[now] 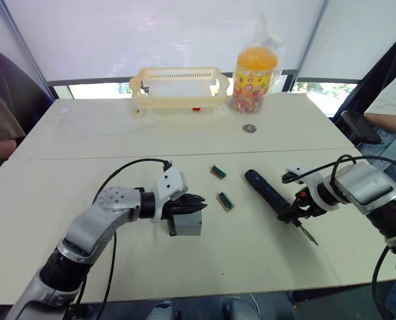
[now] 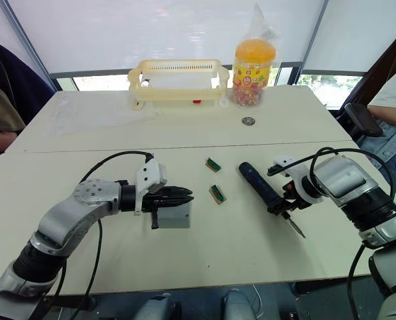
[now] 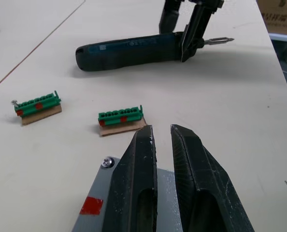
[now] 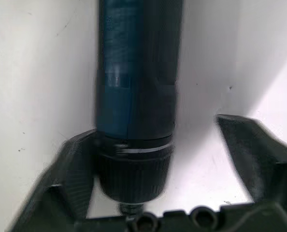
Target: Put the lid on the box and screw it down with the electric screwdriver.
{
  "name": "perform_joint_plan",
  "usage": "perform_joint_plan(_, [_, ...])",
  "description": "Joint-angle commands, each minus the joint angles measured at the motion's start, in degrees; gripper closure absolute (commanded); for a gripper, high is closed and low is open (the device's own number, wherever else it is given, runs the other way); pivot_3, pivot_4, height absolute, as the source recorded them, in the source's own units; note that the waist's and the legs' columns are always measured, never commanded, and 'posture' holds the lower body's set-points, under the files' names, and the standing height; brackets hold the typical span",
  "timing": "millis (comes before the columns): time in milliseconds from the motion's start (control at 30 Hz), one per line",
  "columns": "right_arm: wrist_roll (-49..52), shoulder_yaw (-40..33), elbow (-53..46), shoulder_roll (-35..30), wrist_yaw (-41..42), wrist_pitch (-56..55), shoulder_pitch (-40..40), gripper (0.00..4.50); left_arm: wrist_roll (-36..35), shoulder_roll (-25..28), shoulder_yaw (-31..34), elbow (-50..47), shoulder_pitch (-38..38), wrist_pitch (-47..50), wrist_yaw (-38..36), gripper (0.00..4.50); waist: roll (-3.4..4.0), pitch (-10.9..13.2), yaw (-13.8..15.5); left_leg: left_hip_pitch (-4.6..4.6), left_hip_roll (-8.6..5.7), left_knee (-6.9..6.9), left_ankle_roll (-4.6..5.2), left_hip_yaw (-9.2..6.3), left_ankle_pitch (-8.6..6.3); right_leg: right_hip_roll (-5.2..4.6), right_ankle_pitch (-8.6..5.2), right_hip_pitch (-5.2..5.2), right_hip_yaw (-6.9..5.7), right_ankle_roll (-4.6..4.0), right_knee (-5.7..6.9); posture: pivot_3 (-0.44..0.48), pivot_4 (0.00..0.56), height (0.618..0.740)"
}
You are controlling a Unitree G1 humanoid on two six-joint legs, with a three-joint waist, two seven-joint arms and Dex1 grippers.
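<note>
Box [image 1: 188, 224] — left gripper [image 1: 197, 202] nearly closed over it | right gripper [image 4: 158, 169] open, straddling electric screwdriver [image 1: 268, 193]

Two green terminal blocks [image 1: 225, 201] lie between box [image 1: 189, 223] and electric screwdriver [image 1: 268, 194]; tabletop [image 1: 251, 267] nearer is bare.

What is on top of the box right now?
The left end effector rests over the box, fingers nearly together. A corner screw shows; the fingers cover much of the top, so the lid can't be confirmed.

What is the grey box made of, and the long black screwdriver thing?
The box looks like matte grey plastic, smooth and dull. The electric screwdriver seems to be dark plastic with a slight sheen and a ridged collar, and its thin bit glints like metal.
</note>
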Motion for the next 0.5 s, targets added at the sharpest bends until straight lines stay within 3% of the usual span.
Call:
perform_joint_plan(33, [-0.01, 1.37, -0.62, 0.12, -0.31, 2.48, 3.52, 2.35, -0.02, 0.0, 1.13, -1.74, -0.27, -0.71, 0.08, 3.94, -0.03, -0.02, -0.04, 0.0, 0.0, 0.0, 0.0, -0.01, 0.0, 0.0, 0.0, 0.0, -0.01, 0.0, 0.0, 0.0, 0.15, 0.74])
perform_joint_plan(67, [0.17, 0.31, -0.59, 0.49, -0.91, 3.43, 4.02, 2.78, -0.05, 0.2, 1.25, -1.82, -0.14, -0.68, -0.02, 3.94, -0.03, -0.02, -0.01, 0.01, 0.0, 0.0, 0.0, -0.01, 0.0, 0.0, 0.0, 0.01, -0.01, 0.0, 0.0, 0.0, 0.15, 0.74])
perform_joint_plan(200, [1.49, -6.67, -1.56, 2.24, -3.74, 6.18, 6.26, 2.78, -0.65, 2.36, 2.96, -1.94, 0.41, -0.4, -1.2, 3.94, -0.06, -0.04, 0.05, 0.0, 0.0, -0.01, 0.0, -0.06, 0.0, 0.0, -0.01, 0.03, -0.05, 0.0, -0.01, 0.0, 0.15, 0.74])
perform_joint_plan(333, [3.01, -20.94, -3.86, 5.14, -7.98, 6.72, 7.07, 2.78, -3.87, 6.2, 7.89, -0.83, 0.13, 1.02, -3.93, 3.94, -0.06, -0.03, -0.08, 0.0, 0.01, -0.01, 0.0, -0.07, 0.0, 0.0, -0.02, 0.02, -0.05, -0.04, -0.01, 0.0, 0.15, 0.74])
perform_joint_plan(500, [13.25, -41.6, -18.22, 5.04, -3.0, -1.07, 9.89, 2.78, -7.85, 12.62, 13.38, 2.47, -0.78, 2.96, -9.75, 3.94, 0.65, 0.39, -0.3, -0.68, -0.01, 0.04, 0.0, -0.03, 0.02, -0.02, 0.01, -0.67, -0.02, 0.02, 0.1, 0.0, 0.15, 0.74])
